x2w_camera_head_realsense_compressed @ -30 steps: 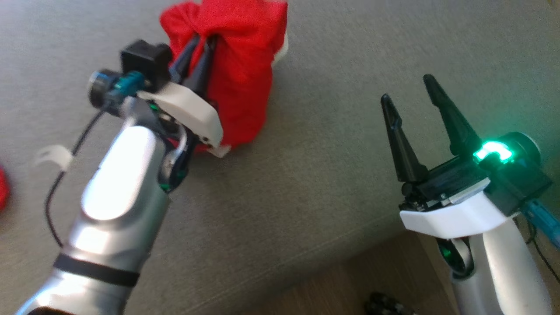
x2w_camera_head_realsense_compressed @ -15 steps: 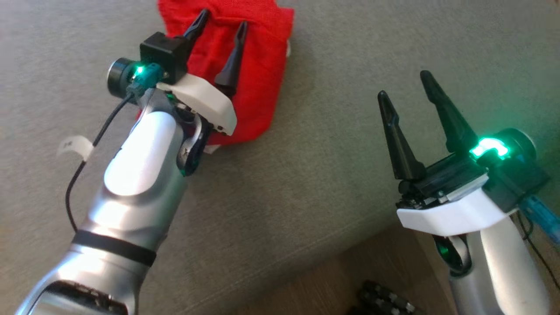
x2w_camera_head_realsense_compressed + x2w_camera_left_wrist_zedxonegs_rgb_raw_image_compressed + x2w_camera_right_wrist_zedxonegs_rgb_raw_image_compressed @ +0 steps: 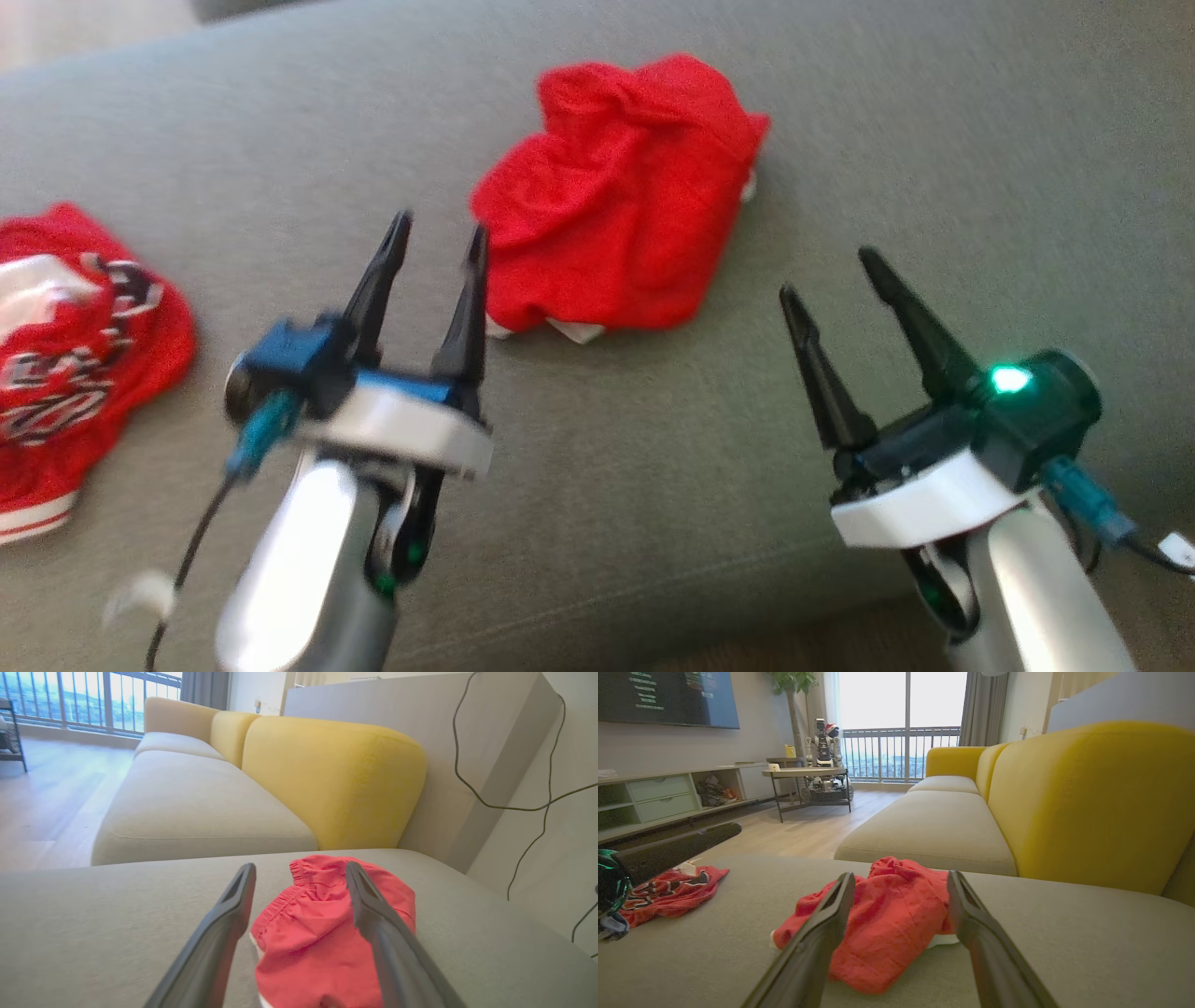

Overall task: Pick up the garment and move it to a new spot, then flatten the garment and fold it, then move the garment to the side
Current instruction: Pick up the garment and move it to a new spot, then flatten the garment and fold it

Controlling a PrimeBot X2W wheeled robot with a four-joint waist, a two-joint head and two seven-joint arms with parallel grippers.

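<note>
red garment [image 3: 616,201], crumpled, on grey cushion [image 3: 597,448]

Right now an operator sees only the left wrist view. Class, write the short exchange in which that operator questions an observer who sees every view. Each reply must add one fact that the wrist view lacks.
Operator: I see red shorts beyond my left claw. Is any other clothing on this sofa seat?
Observer: Yes, a second red garment with white and black print lies at the robot's far left.
Operator: Where is the right claw?
Observer: It is open and empty, over the seat to the right of the shorts.
</note>
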